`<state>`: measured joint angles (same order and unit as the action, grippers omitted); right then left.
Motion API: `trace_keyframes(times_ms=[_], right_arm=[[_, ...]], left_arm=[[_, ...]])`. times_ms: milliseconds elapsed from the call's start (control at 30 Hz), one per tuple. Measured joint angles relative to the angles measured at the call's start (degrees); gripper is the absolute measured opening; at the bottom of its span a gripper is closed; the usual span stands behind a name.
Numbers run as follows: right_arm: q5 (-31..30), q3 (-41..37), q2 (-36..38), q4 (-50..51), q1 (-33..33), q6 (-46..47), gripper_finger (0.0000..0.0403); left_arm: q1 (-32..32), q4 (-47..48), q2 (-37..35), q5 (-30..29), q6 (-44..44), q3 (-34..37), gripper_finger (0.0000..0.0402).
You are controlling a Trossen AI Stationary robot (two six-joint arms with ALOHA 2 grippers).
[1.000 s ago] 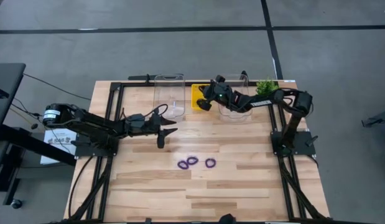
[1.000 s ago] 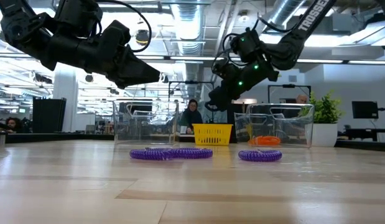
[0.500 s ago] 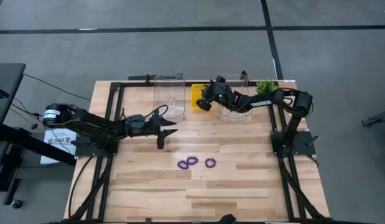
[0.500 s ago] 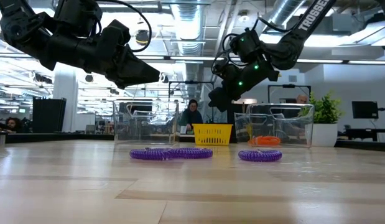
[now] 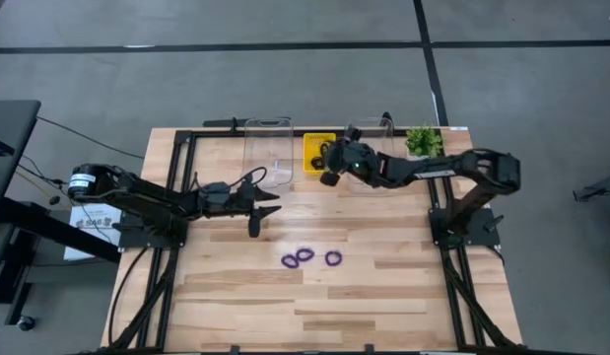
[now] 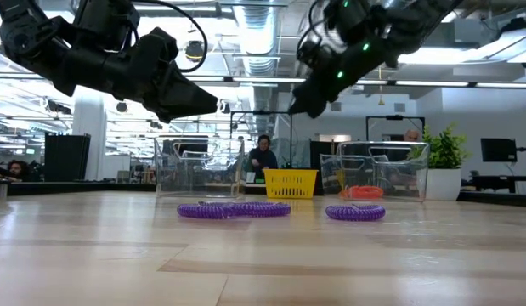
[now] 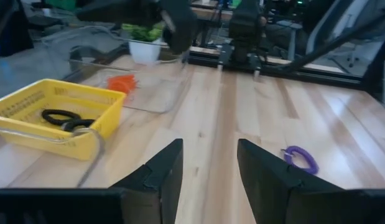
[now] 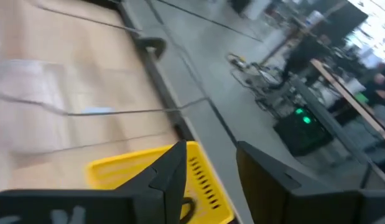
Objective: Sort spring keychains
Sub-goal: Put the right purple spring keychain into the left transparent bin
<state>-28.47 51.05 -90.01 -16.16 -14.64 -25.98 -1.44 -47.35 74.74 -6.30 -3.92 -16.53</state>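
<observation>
The right tool point(image 5: 327, 177) is hanging with its fingers apart and empty just by the yellow tray point(image 5: 311, 145), where a black keychain point(image 7: 63, 119) is lying. The left tool point(image 5: 263, 209), fingers also apart, is waiting left of centre. Three purple keychains point(image 5: 305, 256) are resting mid-tabletop point(image 5: 383, 296); orange ones point(image 6: 361, 192) are sitting in the right bin point(image 6: 420, 170).

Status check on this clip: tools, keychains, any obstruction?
Left tool open, hovering mid-table. Right tool open, empty, beside the yellow plastic tray. Three purple coiled spring keychains on the wooden table. Nothing in the way.
</observation>
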Motion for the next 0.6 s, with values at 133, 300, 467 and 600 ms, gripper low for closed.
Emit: trace_keyframes(times_ms=[133, 300, 467, 600], right_arm=[[0.0, 0.0, 3.7, 6.9, 4.2, 0.3, 0.0123], [0.0, 0.0, 6.6, 14.0, 7.7, 4.7, 0.0118], [0.0, 0.0, 8.4, 18.9, 10.8, 9.7, 0.0118], [0.0, 0.0, 8.8, 23.8, 13.1, 14.1, 0.0116]], left_arm=[[1.7, 0.0, 0.0, 0.6, 0.0, 0.0, 0.015], [3.6, 0.0, 0.0, 0.6, -1.1, 0.0, 0.015], [6.1, -0.2, 0.0, 0.4, -3.6, 0.0, 0.015], [8.3, -0.3, 0.0, 0.0, -4.9, 0.0, 0.015]])
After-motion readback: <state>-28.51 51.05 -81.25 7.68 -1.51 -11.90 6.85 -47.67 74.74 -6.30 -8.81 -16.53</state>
